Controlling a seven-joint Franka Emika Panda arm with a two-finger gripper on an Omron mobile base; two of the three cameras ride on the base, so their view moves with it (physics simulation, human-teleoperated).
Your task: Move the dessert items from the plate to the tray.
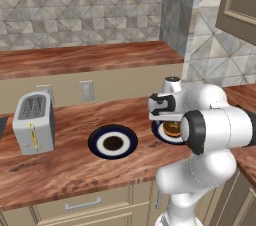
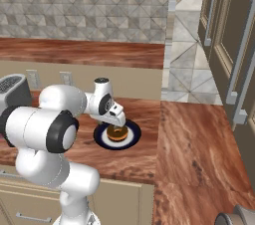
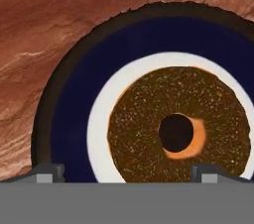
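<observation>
Filling most of the hand view, the doughnut [image 3: 178,131] is lying flat on the white centre of a plate [image 3: 74,119] with a dark blue band and a black rim, its hole showing an orange inner wall. 2 grey fingertips [image 3: 47,172] are rising at the bottom of that view, set well apart, the left one beside the doughnut and the right one over it, so the claw is spread and pinching nothing.

From the right base view, the gripper [image 2: 118,122] is hanging directly over the doughnut [image 2: 117,133], which is sitting in the middle of the plate [image 2: 130,141] on the reddish wooden counter [image 2: 194,144]. That view is also showing tall cabinet doors [image 2: 234,45] with long metal handles on the right side, and a toaster [image 2: 11,88] at the far left edge behind the arm.

Seen from the left base view, the doughnut [image 1: 172,129] and its plate [image 1: 161,135] are partly hiding behind the arm's white elbow. This view is adding a 2nd plate [image 1: 113,142] of the same pattern to the left, with a dark round spot at its centre that is too small to identify. Farther left the silver toaster [image 1: 34,122] is standing upright, and 2 wall outlets [image 1: 86,90] are sitting on the beige panel behind.
</observation>
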